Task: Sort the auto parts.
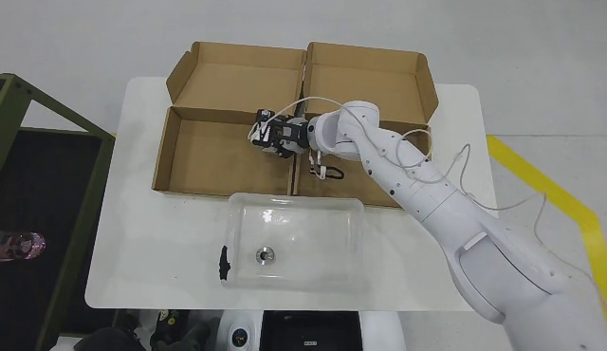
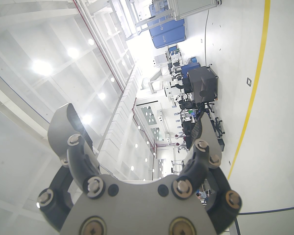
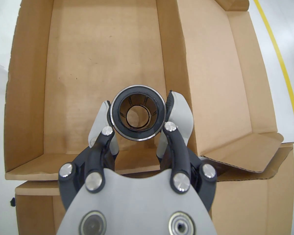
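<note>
Cardboard makes up two open boxes in the top view, set side by side on the far half of a white table (image 1: 123, 209) with their lids folded back, and a clear plastic bin (image 1: 233, 228) is placed just in front of them. The right gripper (image 1: 270, 135) is held over the left box (image 1: 204, 157); what it carries is hard to make out from above. A small metal ring (image 1: 264, 253) lies on the bin's floor. A black piece (image 1: 224, 264) is seen at the bin's left wall, but whether it is inside or outside cannot be told. A small dark loop of cable hangs from the right arm's wrist over the right box. In the left wrist view the left gripper (image 2: 137, 121) is turned up toward a ceiling and hall; its fingers are spread wide and nothing is held between them. In the right wrist view a cylindrical sleeve (image 3: 139, 91), metal-rimmed with a black face, is clamped by its outer wall between the two fingers of the right gripper (image 3: 139, 106). Its open end is turned to the camera, so the hollow bore is seen through. It is held above the bare floor of the left box (image 3: 100, 50), apart from it. The right box (image 3: 247, 209) is cut off at the frame's edge.
</note>
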Tool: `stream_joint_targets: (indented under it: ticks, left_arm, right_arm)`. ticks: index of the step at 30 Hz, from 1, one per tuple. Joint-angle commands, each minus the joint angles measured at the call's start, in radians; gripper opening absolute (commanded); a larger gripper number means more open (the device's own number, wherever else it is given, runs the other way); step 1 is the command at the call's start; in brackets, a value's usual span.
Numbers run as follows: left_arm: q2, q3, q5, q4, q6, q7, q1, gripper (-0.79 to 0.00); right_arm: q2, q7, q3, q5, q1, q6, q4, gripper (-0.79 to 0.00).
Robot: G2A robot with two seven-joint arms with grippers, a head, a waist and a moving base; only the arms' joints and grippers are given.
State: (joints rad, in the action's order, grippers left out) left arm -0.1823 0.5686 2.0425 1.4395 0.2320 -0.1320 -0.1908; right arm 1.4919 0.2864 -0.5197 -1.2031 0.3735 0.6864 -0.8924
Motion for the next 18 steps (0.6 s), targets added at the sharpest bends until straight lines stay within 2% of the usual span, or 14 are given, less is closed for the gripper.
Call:
stream_joint_targets:
  ticks: [1, 4, 7, 11, 12, 18]
  left_arm:
    - [0.0, 0.0, 0.0, 0.0, 0.0, 0.0, 0.0, 0.0]
    - [0.0, 0.0, 0.0, 0.0, 0.0, 0.0, 0.0, 0.0]
    - [0.0, 0.0, 0.0, 0.0, 0.0, 0.0, 0.0, 0.0]
    - [0.0, 0.0, 0.0, 0.0, 0.0, 0.0, 0.0, 0.0]
    - [0.0, 0.0, 0.0, 0.0, 0.0, 0.0, 0.0, 0.0]
    - [0.0, 0.0, 0.0, 0.0, 0.0, 0.0, 0.0, 0.0]
  right_arm:
    - [0.01, -0.003, 0.006, -0.002, -0.006, 0.0, 0.024, -0.785]
    - [0.022, -0.007, 0.013, -0.007, -0.012, 0.005, 0.048, -0.757]
    - [0.032, -0.011, 0.017, -0.011, -0.015, 0.009, 0.067, -0.65]
    - [0.044, -0.015, 0.02, -0.019, -0.018, 0.012, 0.083, -0.453]
    - [0.046, -0.015, 0.02, -0.021, -0.019, 0.013, 0.085, -0.425]
    - [0.054, -0.012, 0.012, -0.033, -0.02, 0.015, 0.076, -0.4]
